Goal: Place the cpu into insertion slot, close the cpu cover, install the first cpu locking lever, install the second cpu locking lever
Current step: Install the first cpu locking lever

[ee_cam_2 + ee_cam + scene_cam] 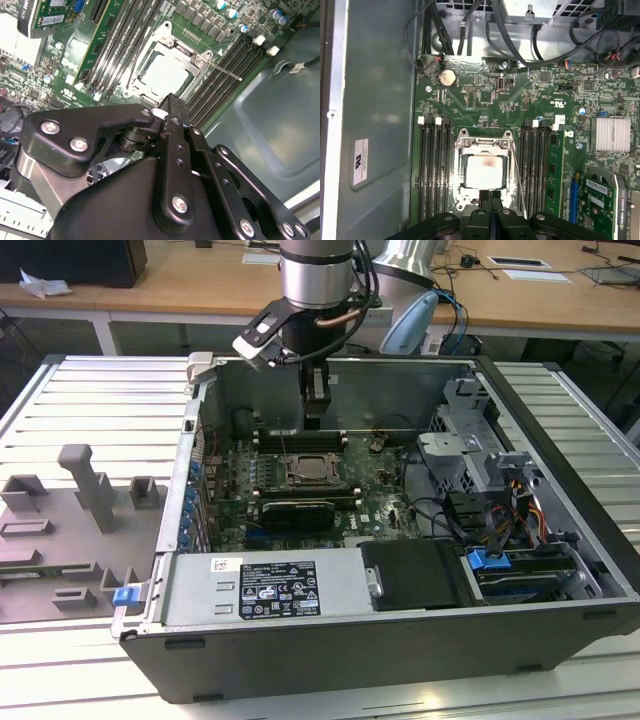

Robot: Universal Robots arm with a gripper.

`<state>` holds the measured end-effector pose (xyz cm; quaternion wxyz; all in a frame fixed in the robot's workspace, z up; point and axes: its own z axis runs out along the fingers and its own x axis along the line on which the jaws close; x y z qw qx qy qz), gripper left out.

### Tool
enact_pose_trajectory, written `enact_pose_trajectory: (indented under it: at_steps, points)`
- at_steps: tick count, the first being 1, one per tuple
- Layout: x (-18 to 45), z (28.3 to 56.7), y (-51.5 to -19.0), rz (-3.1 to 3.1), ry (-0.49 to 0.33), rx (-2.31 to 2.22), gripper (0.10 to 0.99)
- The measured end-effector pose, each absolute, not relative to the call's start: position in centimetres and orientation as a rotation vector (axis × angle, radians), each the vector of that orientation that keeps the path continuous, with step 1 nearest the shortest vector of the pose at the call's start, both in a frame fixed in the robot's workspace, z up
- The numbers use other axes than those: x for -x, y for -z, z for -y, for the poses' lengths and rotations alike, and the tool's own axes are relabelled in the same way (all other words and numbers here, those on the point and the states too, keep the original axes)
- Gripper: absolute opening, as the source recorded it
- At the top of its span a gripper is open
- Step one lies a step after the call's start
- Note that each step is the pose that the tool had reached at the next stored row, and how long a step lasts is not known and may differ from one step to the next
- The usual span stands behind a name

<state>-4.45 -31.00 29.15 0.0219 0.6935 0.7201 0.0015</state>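
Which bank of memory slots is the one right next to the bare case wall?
The bank that borders the grey case wall directly. The other bank has a green card alongside it instead.

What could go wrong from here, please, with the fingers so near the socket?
The thin locking lever seems unlatched and angles over the memory slots; the shut fingers of the gripper could slip off it and strike them. A skewed push might also scrape the cpu cover over the cpu.

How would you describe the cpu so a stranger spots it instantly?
Inside the computer case, find the green motherboard. Between its two banks of black memory slots sits the cpu: the only flat pale square, ringed by the silver cpu cover.
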Motion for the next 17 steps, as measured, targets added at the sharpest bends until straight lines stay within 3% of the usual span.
enact_pose_trajectory:
  at_steps: [17]
  points:
    - [4.44, 30.99, -29.29, -2.531, -0.015, -1.788, 0.106]
